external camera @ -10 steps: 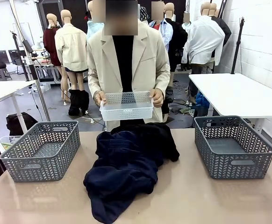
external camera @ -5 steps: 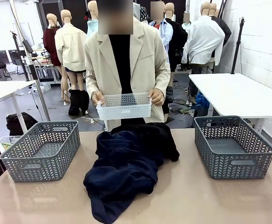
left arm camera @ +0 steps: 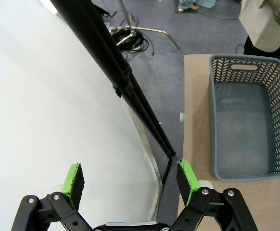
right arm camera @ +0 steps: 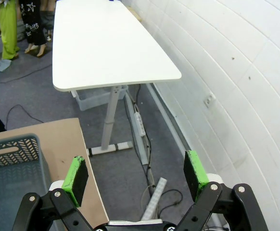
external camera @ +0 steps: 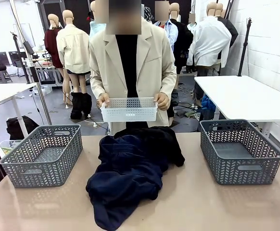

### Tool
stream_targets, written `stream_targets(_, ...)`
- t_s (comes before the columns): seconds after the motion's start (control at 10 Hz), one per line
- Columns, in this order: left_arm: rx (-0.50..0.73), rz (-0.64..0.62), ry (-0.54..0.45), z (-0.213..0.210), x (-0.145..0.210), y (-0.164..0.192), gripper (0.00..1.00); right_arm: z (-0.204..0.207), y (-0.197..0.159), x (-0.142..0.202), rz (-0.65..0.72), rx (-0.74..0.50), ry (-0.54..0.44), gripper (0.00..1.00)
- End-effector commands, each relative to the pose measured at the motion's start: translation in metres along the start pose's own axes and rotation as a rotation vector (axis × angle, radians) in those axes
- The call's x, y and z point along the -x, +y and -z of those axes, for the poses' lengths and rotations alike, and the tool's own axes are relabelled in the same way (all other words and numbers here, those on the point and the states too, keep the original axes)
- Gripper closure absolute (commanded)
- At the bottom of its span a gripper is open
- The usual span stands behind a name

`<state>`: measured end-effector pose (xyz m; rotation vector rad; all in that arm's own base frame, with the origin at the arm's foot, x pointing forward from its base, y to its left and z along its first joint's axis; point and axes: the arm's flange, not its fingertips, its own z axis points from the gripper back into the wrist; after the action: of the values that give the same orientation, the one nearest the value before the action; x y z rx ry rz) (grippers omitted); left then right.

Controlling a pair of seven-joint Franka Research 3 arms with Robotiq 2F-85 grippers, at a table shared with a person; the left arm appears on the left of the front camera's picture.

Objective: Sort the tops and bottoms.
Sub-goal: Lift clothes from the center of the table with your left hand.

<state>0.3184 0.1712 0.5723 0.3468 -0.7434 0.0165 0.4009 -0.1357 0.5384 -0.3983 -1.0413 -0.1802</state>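
Observation:
A heap of dark navy and black garments lies in the middle of the table, between two grey baskets. I cannot tell which of these pieces are tops. The bottoms are hidden from view. My left gripper is open with nothing between its pads, hanging past the table's left edge beside the left grey basket. My right gripper is open too and holds nothing. It hangs over the floor beyond the table's right edge, with the right grey basket at its lower left.
The left grey basket and the right grey basket show no contents. A person at the far side holds a small white basket in both hands above the table's far edge. A black stand and a white table flank the workspace.
The person has shifted and levelled the white basket a little in their hands. The heap of garments and the grey baskets have not moved.

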Motion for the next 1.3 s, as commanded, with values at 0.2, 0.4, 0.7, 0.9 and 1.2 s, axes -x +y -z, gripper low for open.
stream_targets(0.2,-0.009,0.004,-0.006,-0.0004,0.0001,0.0009,0.0,-0.0004,-0.0011,-0.0006,-0.002,0.004,-0.005,0.0)
stream_targets(0.4,-0.009,0.004,-0.006,-0.0004,0.0001,0.0009,0.0,-0.0004,-0.0011,-0.0006,-0.002,0.004,-0.005,0.0)
stream_targets(0.7,-0.009,0.004,-0.006,-0.0004,0.0001,0.0009,0.0,-0.0004,-0.0011,-0.0006,-0.002,0.004,-0.005,0.0)
stream_targets(0.9,-0.009,0.004,-0.006,-0.0004,0.0001,0.0009,0.0,-0.0004,-0.0011,-0.0006,-0.002,0.004,-0.005,0.0)
stream_targets(1.2,-0.009,0.004,-0.006,-0.0004,0.0001,0.0009,0.0,-0.0004,-0.0011,-0.0006,-0.002,0.004,-0.005,0.0)
